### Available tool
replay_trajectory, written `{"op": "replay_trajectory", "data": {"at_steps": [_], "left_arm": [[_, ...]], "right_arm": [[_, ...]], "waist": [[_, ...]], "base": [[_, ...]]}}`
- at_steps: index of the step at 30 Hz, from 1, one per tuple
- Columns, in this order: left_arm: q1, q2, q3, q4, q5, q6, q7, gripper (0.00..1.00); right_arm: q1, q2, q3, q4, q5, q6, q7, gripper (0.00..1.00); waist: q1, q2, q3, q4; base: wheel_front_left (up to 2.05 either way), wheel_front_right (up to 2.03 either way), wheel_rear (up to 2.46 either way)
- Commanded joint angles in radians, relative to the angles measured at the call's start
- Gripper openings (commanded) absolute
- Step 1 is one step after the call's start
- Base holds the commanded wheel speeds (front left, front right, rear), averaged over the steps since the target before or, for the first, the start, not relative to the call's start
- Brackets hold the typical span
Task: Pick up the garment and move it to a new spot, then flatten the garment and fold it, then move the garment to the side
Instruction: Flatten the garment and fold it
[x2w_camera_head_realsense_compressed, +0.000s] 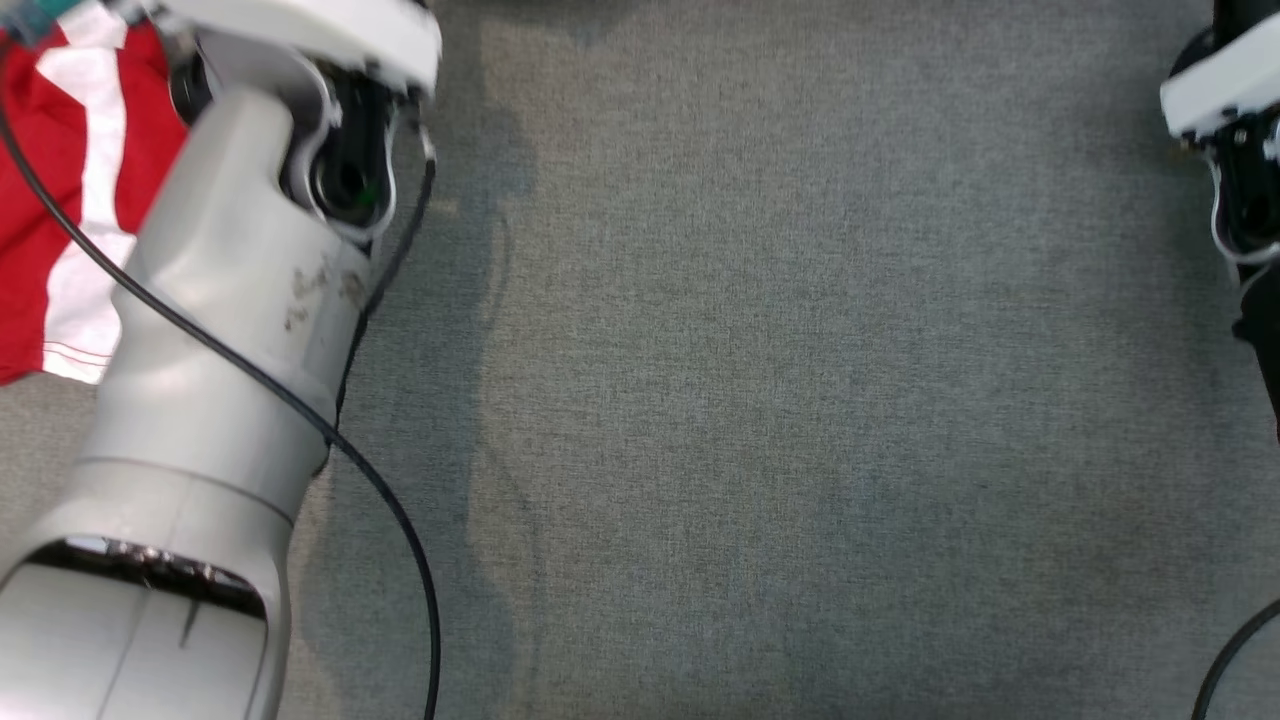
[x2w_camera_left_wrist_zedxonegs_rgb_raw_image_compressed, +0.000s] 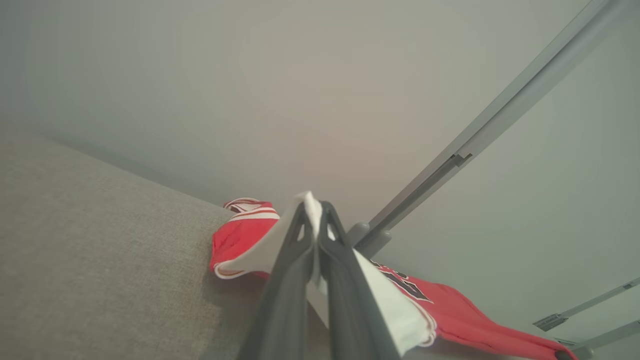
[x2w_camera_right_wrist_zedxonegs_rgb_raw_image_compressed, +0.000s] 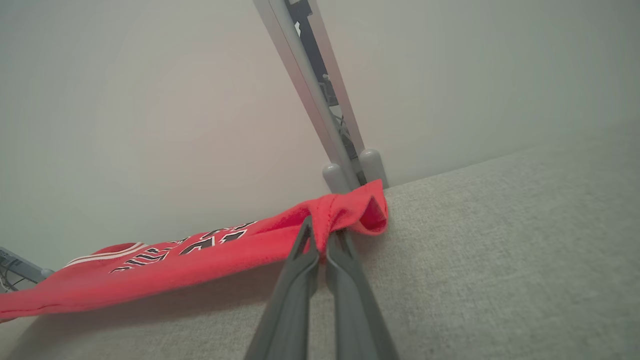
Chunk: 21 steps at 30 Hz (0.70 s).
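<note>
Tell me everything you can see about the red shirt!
The red shirt looks like a sports jersey of thin, soft cloth, with a wide white stripe, white-and-red edge trim and black lettering outlined in white. It is pulled out long and rumpled, not flat. The left claw is pinched shut on its white part, and the right claw is pinched shut on a bunched red edge. It hangs low over the gray cloth surface; whether it touches, I cannot tell.
</note>
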Motion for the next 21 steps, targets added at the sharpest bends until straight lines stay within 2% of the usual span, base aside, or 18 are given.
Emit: {"op": "replay_trajectory", "data": {"at_steps": [1,8,21], "left_arm": [[0.034,0.008,-0.019,0.016,0.017,-0.010,-0.003,0.00],[0.174,0.030,-0.100,0.044,0.071,-0.024,-0.013,0.00],[0.391,0.119,-0.334,-0.042,0.168,-0.026,0.022,0.00]], "right_arm": [[0.033,-0.019,0.012,0.012,0.027,0.000,0.002,0.00],[0.152,-0.041,0.096,0.027,0.114,0.000,0.020,0.00],[0.276,-0.065,0.207,0.071,0.204,-0.001,0.010,0.00]], "waist": [[-0.0001,0.0000,-0.039,0.006],[-0.0001,0.0000,-0.131,0.006],[-0.0001,0.0000,-0.264,0.019]], "base": [[0.00,0.00,0.00],[0.00,0.00,0.00],[0.00,0.00,0.00]]}}
